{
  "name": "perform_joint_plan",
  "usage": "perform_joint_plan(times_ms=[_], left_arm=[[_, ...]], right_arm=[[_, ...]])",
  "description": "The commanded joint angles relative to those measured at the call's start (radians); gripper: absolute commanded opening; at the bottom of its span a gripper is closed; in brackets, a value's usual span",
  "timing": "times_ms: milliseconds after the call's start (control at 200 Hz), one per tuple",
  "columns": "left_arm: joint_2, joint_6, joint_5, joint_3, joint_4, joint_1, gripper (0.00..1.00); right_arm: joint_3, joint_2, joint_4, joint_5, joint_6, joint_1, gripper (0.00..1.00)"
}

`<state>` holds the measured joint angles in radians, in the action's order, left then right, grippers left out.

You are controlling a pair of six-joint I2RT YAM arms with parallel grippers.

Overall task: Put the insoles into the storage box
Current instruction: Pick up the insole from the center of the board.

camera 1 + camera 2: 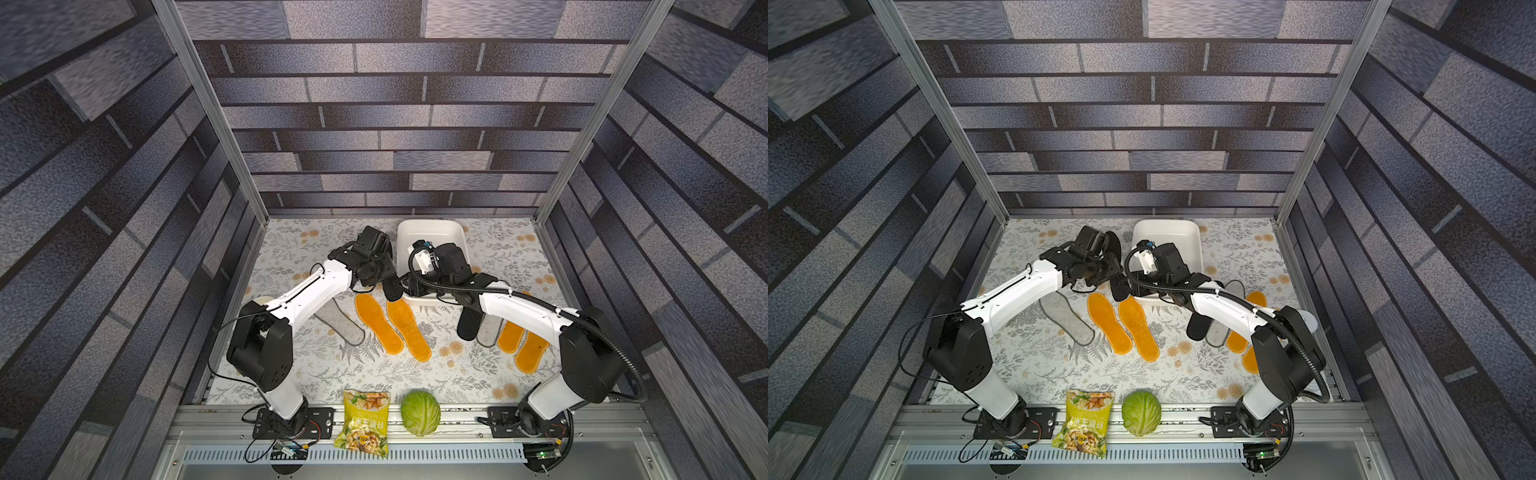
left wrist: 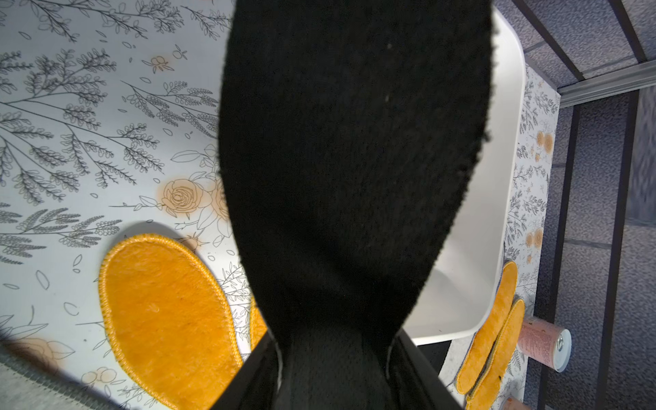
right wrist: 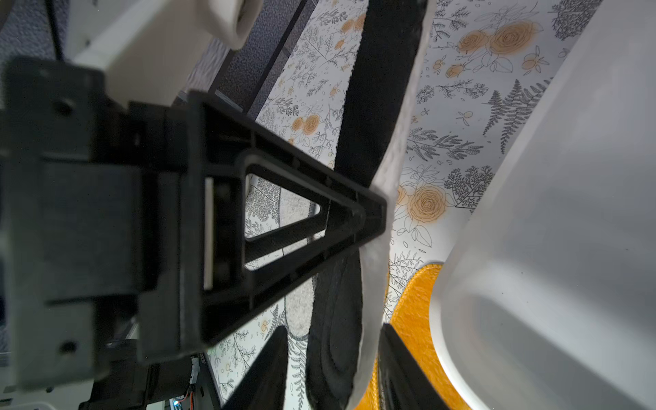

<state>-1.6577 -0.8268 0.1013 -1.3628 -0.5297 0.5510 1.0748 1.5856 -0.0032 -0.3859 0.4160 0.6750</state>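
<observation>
Floral-print tabletop point(image 1: 374, 374) inside a booth with brick-pattern walls, and the white storage box point(image 1: 436, 232) sits at the far middle of it. The left gripper point(image 2: 332, 358) is clamped tight on the middle of a black insole point(image 2: 355, 142) — it's held up off the table, just beside the box's near corner, not inside it. The right gripper point(image 3: 333, 328) is at that same insole with a finger on either side. You can see a sliver of table between one finger and the fabric, so its jaws are apart and not pinching.

The other insoles lie flat on the table. A grey insole point(image 1: 345, 328) and two orange insoles point(image 1: 378, 324) sit side by side in front of the box. Under the right arm there's a bunch of four insoles point(image 1: 469, 324) — one black, one grey, two orange. A cabbage point(image 1: 420, 412) and a snack bag point(image 1: 365, 422) rest on the front rail.
</observation>
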Motion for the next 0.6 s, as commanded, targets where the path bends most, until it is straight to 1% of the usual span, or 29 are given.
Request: perform_joint_plan(times_ms=[0, 451, 491, 596], left_arm=[[0.035, 0.029, -0.004, -0.037, -0.027, 0.009, 0.50], [0.050, 0.029, -0.005, -0.037, -0.027, 0.013, 0.50], [0.050, 0.029, -0.005, -0.038, -0.026, 0.013, 0.50], [0.046, 0.029, -0.003, -0.042, -0.026, 0.017, 0.51]], right_arm=[[0.032, 0.023, -0.027, 0.014, -0.021, 0.005, 0.37], [0.047, 0.058, -0.066, 0.038, -0.038, 0.005, 0.33], [0.047, 0.062, -0.064, 0.036, -0.036, 0.006, 0.32], [0.053, 0.072, -0.060, 0.021, -0.032, 0.006, 0.24]])
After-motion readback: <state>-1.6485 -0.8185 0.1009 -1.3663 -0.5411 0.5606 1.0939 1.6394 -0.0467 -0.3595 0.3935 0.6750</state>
